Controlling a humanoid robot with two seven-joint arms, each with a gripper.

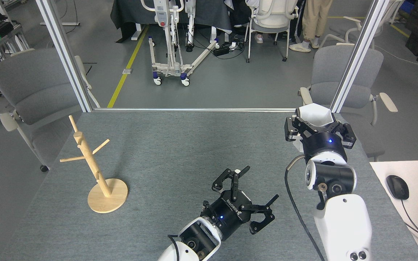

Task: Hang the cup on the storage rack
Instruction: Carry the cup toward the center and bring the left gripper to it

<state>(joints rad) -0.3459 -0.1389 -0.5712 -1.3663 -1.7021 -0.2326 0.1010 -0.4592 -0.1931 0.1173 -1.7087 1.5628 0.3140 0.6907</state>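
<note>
Your right gripper (315, 127) is clamped on the cup (313, 115), holding it mouth-up, well apart from the storage rack (92, 163) on the rack's far right. Your left gripper (247, 194) hangs spread and empty between the two, nearer the cup. If you pass the cup across, a loose grip on its faceted sides could let it slip, and a hurried approach could knock the rack's thin pegs or tip it over.

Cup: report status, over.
Right end effector shut on cup, raised at table's far right. Left end effector open, empty, mid-table. Storage rack far left, pegs bare. Table between is unobstructed.
</note>
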